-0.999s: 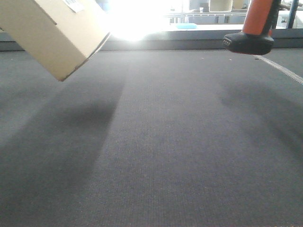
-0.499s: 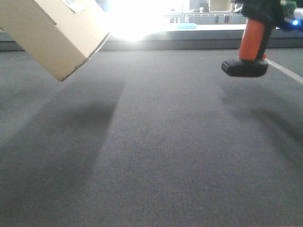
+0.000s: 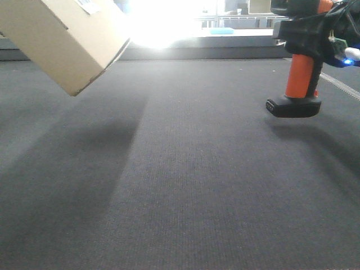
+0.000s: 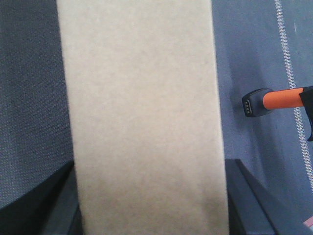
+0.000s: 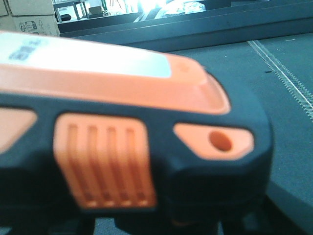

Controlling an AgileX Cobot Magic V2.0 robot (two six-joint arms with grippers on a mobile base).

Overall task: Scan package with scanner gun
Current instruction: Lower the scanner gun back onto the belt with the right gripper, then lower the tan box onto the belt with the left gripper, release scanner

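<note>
Front cam: the box (image 3: 67,39) is up in the top left corner, tilted with one corner pointing down, hanging over the grey counter (image 3: 185,185) and throwing a wide shadow on it. There's a bit of white label on its top face, cut off by the frame edge.

Left wrist cam is about half cardboard. The box fills the middle of the frame, and the left fingers (image 4: 44,208) sit dark on both sides of it at the bottom, closed in against it.

The scanner (image 3: 298,79) is over on the right, well apart from the box. Its orange handle is upright and its black base is very low over the counter; I can't tell if it's touching. The right fingers (image 3: 306,36) are clamped round the top of it, with wires and a small blue light (image 3: 350,53) next to them.

A white stitched line (image 3: 337,84) runs along the counter just beside the scanner.

Right wrist cam is blocked by the scanner's orange and black head, blurry and right up against the lens. Some cartons (image 5: 29,14) peek out top left.

Big window glare washes out the back of the front view, with a blue tray (image 3: 222,31) on the ledge next to it.
</note>
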